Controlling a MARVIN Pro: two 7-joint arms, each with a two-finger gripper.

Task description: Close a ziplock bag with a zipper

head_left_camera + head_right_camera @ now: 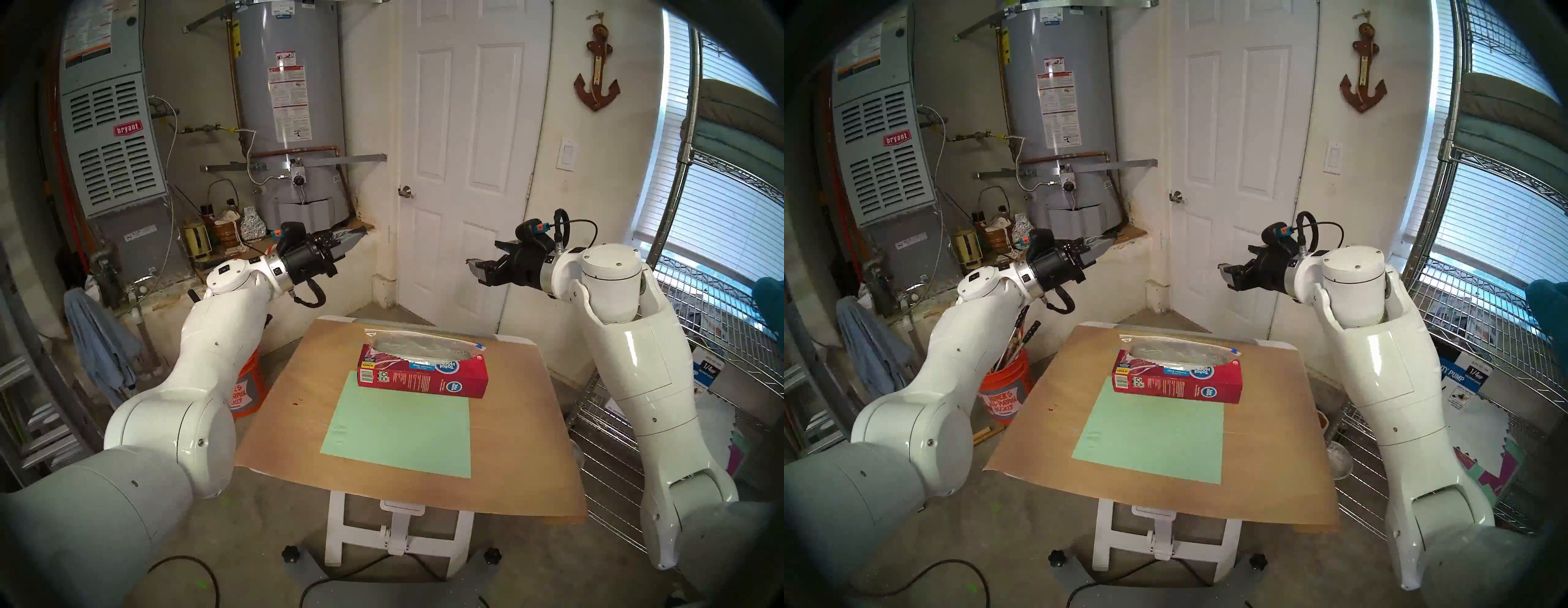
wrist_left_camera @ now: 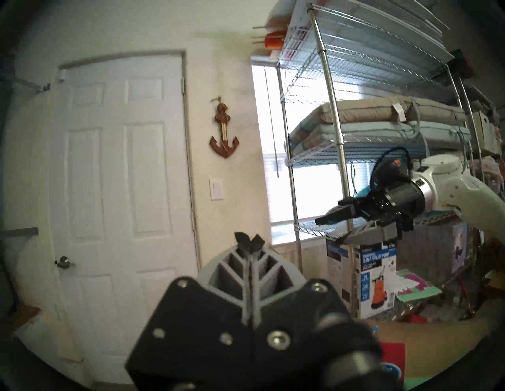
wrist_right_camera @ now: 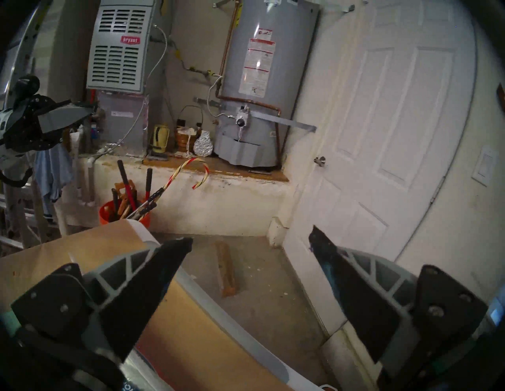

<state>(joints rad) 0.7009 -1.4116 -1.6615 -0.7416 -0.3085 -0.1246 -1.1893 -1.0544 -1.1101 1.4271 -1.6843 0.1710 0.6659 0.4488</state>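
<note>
Ziplock bag [image 1: 424,344] lies on the red box [image 1: 424,375], frame centre on the bench [image 1: 530,424], long axis left-right. Zipper [image 1: 478,344] sits at its right end, below right hand [image 1: 477,268], fingers apart, nearer. Left hand [image 1: 358,233] pinched together, empty, upper left.

A home utility room or garage: water heater [image 1: 288,106], furnace [image 1: 106,140], wire shelving [image 1: 721,297], concrete floor [image 1: 254,530]

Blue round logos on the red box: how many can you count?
2 clearly: one on the red box's top face, one on its front side. Others may be hidden under the ziplock bag.
</note>
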